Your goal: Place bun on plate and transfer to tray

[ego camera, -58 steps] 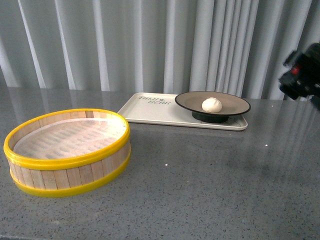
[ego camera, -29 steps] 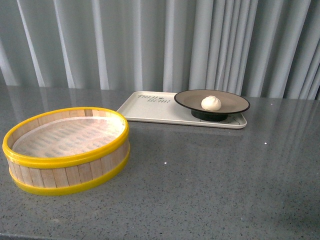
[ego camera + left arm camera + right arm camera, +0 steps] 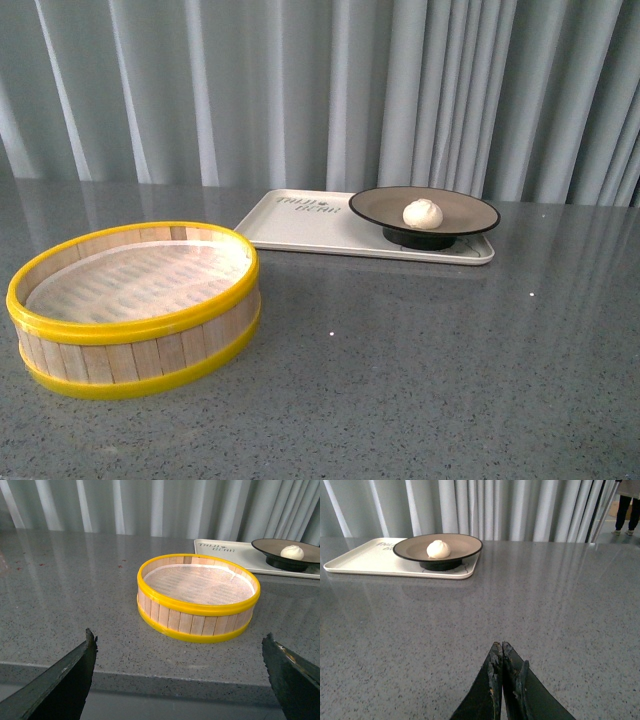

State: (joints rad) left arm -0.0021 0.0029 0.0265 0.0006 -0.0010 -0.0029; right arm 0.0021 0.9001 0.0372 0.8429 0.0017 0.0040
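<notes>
The steamed bun (image 3: pixel 423 213) sits in the middle of the black-rimmed plate (image 3: pixel 470 204), and the plate stands on the right end of the cream tray (image 3: pixel 300 225) at the far side of the grey stone table (image 3: pixel 420 360). The right gripper (image 3: pixel 501 652) is pinched closed on nothing, low over bare tabletop — well apart from the bun. The left gripper (image 3: pixel 180 652) is spread wide, with the yellow-rimmed steamer basket (image 3: pixel 198 597) beyond it and the bun further still.

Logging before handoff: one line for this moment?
bun on plate | plate on tray | left gripper open | right gripper shut, empty
</notes>
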